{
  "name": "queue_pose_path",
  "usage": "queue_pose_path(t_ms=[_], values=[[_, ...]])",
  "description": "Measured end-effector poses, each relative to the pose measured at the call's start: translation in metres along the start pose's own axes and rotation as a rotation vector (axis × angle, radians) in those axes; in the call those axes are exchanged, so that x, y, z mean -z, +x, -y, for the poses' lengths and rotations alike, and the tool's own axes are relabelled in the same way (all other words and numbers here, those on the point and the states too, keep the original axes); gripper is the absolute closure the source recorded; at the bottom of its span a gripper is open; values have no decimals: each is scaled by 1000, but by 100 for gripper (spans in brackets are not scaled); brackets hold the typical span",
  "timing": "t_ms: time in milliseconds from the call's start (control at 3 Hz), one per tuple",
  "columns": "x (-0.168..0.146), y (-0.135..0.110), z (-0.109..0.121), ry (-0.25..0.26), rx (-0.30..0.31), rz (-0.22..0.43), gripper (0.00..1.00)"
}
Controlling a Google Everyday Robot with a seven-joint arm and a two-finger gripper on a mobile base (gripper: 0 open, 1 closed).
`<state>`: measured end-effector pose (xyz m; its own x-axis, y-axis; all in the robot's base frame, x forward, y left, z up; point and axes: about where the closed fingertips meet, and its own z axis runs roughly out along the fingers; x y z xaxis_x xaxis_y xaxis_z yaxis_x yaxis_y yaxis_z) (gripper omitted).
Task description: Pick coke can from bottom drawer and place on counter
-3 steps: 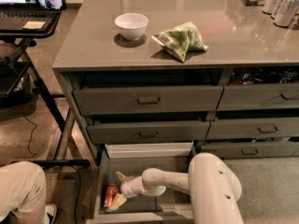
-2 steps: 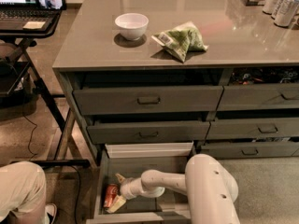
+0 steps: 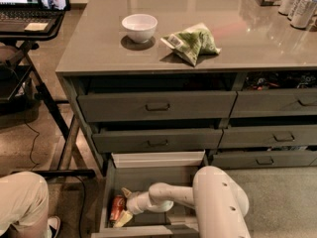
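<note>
We take the bottom drawer (image 3: 148, 175) as our landmark: it is pulled out, lowest of the left stack, its pale back edge showing above a flat grey floor. Inside it, against its left wall, the coke can (image 3: 117, 208) lies on its side, red with a silver end. The gripper (image 3: 122, 206) is down inside the drawer too, right at the can. Its fingers (image 3: 126, 192) are spread apart, one past each end of the can, and we cannot tell whether they touch it. The white arm (image 3: 218, 202) reaches into the drawer from its right front corner.

Directly above the drawer sit two handled drawers (image 3: 157, 106), and above those the counter (image 3: 257, 38). On the counter, above the drawer's left half, stands a white bowl (image 3: 139, 27). A green snack bag (image 3: 191, 42) lies above the drawer's right edge. Tall white cans (image 3: 298, 3) stand far to the upper right of the drawer. Left of the drawer, at floor level, we see a knee in beige trousers (image 3: 21, 202)
</note>
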<state>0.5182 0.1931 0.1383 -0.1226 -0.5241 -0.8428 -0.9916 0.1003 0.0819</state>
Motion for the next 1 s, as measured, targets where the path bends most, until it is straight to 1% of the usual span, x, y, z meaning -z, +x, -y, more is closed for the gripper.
queue_pose_path(t_ms=[333,1000], values=[[-4,3,-2,-13,-8,16,19],[-1,4,1,-11,-12,58,65]])
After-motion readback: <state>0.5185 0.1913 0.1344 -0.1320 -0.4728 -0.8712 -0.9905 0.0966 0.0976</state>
